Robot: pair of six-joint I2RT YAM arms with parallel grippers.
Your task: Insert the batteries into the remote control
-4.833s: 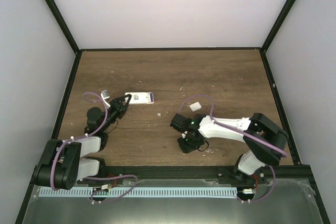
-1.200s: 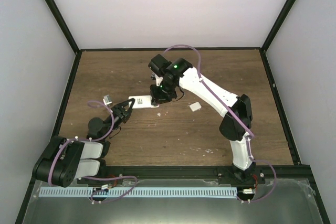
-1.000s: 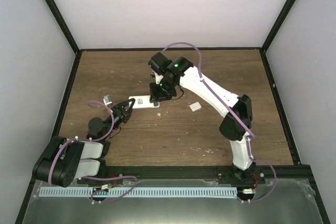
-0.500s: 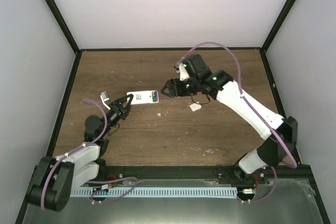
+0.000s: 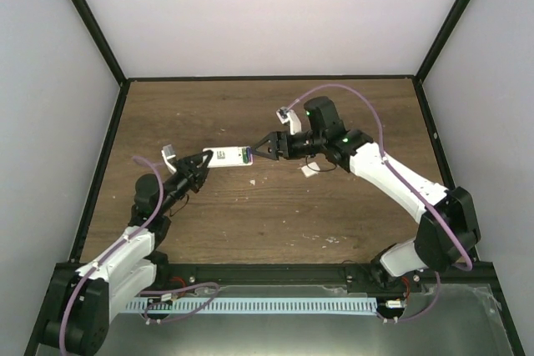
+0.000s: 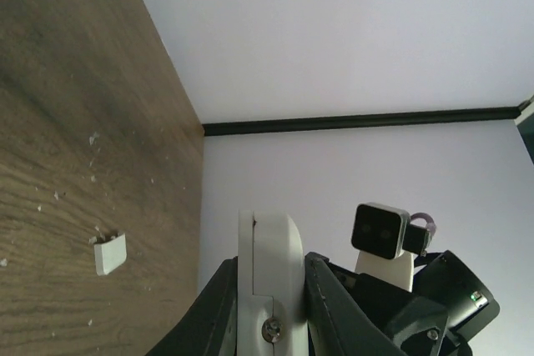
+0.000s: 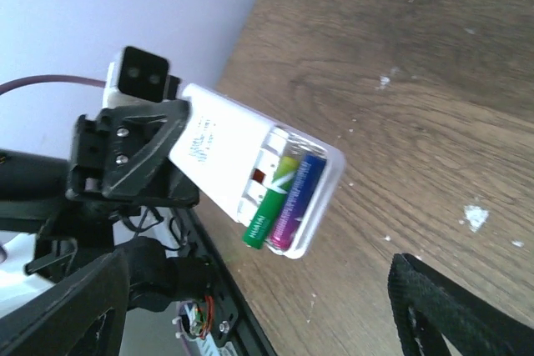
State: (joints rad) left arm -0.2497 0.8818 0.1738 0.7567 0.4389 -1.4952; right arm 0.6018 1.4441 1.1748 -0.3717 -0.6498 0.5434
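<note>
Left fingers point(image 6: 332, 310) are closing tight on one end of the remote control point(image 5: 224, 156), which appears to be hanging clear of the table point(image 5: 250, 231). Its far end is projecting unsupported. Right fingers point(image 7: 442, 310) are standing wide apart and gripping nothing, just beside that far end.

The open bay there is carrying the green battery point(image 7: 269, 208) and the purple-blue battery point(image 7: 299, 196) side by side, uncovered. The white square piece point(image 5: 310, 170) is lying on the table apart from the remote, partly under the right arm.

Risks, as judged:
- Any tilt or jolt of the single-end hold is likely to spill the uncovered batteries.
- The spread right fingers, standing this close, are liable to knock the free end and twist the remote in its grip.
</note>
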